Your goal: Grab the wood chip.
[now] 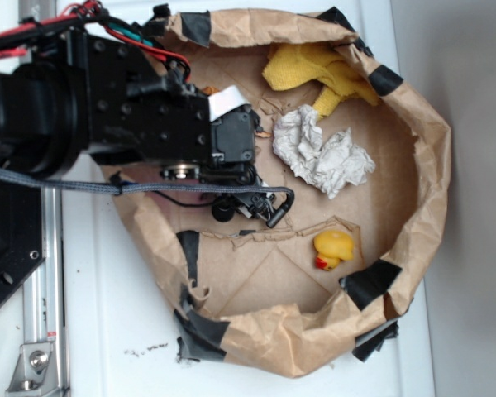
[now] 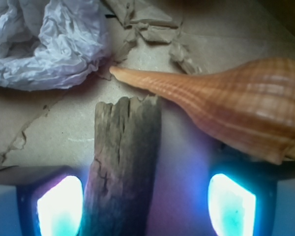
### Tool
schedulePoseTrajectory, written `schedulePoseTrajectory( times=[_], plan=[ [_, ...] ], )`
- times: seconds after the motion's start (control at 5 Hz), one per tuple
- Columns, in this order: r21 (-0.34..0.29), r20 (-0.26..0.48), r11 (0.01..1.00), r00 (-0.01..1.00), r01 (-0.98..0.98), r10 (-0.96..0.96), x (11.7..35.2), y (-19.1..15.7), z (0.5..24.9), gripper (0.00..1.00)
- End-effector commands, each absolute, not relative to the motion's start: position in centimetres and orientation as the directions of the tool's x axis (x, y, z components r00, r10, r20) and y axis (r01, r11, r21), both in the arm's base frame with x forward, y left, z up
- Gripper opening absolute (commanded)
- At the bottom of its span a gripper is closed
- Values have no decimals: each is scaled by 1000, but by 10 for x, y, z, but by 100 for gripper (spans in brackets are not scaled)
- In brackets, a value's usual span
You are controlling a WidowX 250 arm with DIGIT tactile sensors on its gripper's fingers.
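Wood chip (image 2: 120,162) flat on cardboard floor (image 2: 44,128), between glowing pads (image 2: 60,206) of gripper (image 2: 146,204); jaws wide apart, gripping nothing, chip nearer left-of-view pad. Seashell (image 2: 236,110) tip just above chip's jagged end, body toward right. Crumpled paper (image 2: 44,42) up-left of chip.
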State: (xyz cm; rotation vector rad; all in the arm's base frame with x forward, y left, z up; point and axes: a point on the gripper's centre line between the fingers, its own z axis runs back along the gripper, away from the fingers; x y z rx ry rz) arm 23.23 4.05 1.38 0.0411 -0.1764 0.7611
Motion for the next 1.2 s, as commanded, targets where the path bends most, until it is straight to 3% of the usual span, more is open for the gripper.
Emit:
schedulePoseTrajectory(
  times=[0.0,0.6,0.8,1.0],
  plan=[
    [-40,177,730,714,-682,677,222,40,13,0],
    [-47,171,739,724,-672,669,221,44,18,0],
    [-49,192,873,853,-486,486,219,49,56,0],
    [-120,203,960,941,-251,271,225,49,105,0]
  ],
)
